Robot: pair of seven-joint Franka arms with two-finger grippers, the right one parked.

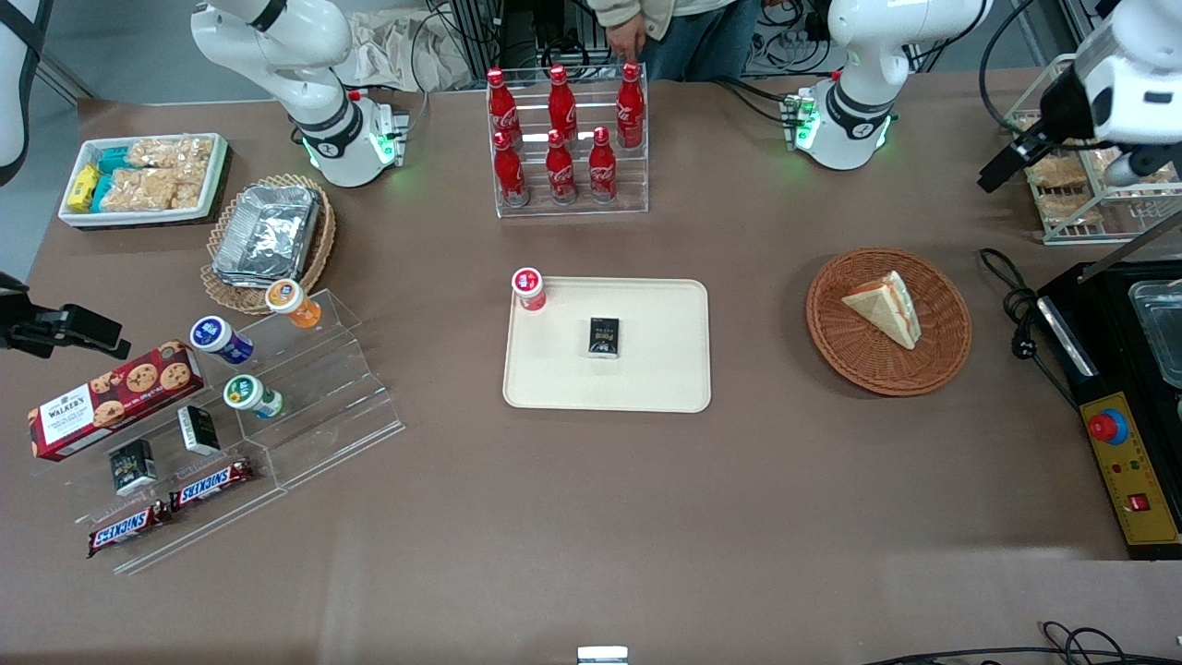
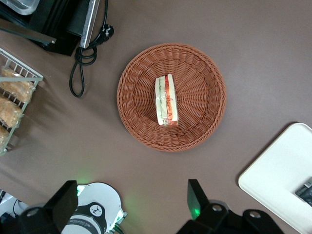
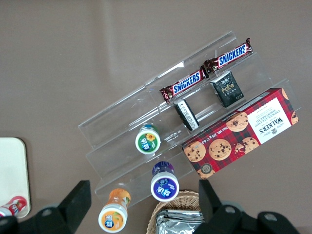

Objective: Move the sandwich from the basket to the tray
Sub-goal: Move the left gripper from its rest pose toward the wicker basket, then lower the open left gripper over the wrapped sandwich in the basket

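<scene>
We see the triangular white-bread sandwich (image 1: 885, 306) in the round reddish-brown wicker basket (image 1: 859, 360); the gripper (image 2: 131, 207), high above that basket, spread wide.

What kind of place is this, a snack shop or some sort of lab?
Probably a robotics lab staged as a snack counter: cola bottles on a clear rack, Snickers bars on a stepped stand, a sandwich in a basket. The open gripper hangs above the basket.
</scene>
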